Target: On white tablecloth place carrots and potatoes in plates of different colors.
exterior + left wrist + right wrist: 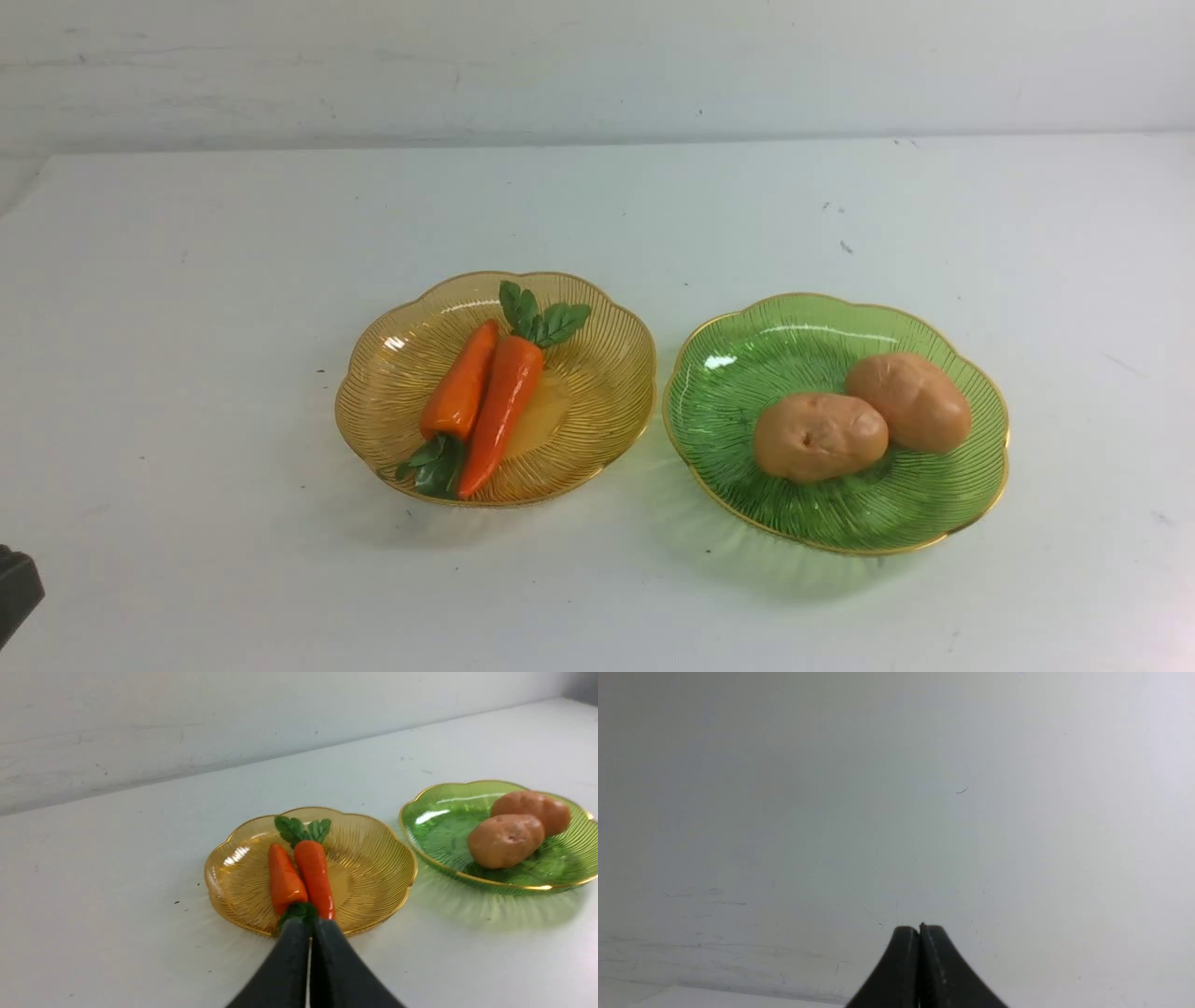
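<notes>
Beyond our left end effector [309,926], closed and empty, both carrots [485,401] lie lengthwise in the amber plate [597,411]; potatoes [864,415] sit in the green plate [738,392]. Our right end effector [920,931] is closed too.

Left gripper [310,926]: two fingers of matte black plastic are seen in the left wrist view. Each finger is broad at the base and is narrowed in a smooth concave curve to a rounded tip. The surface is finely textured, and no screws, cables or markings are seen on it.

Right gripper [919,928]: the same matte black, curved, tapering fingers are seen in the right wrist view. A few pale specks are noted on one finger's inner edge.

Front view: a dark, blocky, rounded-corner piece of the left arm [17,590] is cut off by the near left edge. Its detail cannot be made out.
</notes>
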Robot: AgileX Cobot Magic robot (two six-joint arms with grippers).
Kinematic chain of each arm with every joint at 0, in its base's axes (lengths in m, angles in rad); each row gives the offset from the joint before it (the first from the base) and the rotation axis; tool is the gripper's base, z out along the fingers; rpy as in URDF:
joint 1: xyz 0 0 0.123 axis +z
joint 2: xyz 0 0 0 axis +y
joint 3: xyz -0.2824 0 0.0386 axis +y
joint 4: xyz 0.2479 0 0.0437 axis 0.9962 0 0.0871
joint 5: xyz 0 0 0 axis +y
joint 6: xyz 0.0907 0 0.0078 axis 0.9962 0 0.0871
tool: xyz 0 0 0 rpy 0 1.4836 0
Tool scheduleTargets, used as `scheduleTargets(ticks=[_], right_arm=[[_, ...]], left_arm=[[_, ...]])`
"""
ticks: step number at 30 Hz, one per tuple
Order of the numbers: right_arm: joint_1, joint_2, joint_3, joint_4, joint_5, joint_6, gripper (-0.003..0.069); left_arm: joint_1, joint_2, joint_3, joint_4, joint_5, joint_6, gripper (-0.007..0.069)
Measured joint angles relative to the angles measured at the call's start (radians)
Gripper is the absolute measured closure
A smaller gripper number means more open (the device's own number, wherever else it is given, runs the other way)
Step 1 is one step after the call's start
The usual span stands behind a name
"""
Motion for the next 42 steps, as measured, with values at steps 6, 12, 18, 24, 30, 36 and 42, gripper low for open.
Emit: scheduleTargets(ticks=[6,12,18,24,30,36,42], right_arm=[[0.0,0.0,0.0,0.0,0.0,-0.001,0.0673],[0.0,0.0,0.0,-0.003,0.002,-0.002,0.0673],[0.0,0.0,0.0,-0.003,0.006,-0.002,0.0673],[0.0,0.0,0.0,-0.003,0.006,-0.002,0.0673],[0.0,0.0,0.0,-0.003,0.007,-0.002,0.0673],[0.0,0.0,0.0,-0.003,0.007,-0.002,0.0673],[0.0,0.0,0.0,-0.003,0.007,-0.002,0.0673]], left_arm=[[0.117,-0.092,0.158,0.033,-0.116,-0.016,0.0628],[0.258,-0.144,0.321,0.041,-0.181,-0.016,0.0628],[0.301,-0.146,0.391,0.057,-0.159,-0.011,0.0628],[0.282,-0.146,0.391,0.066,-0.137,-0.001,0.0628],[0.282,-0.146,0.391,0.07,-0.136,0.0,0.0628],[0.282,-0.146,0.391,0.07,-0.136,0.0,0.0628],[0.282,-0.146,0.391,0.07,-0.136,0.0,0.0628]])
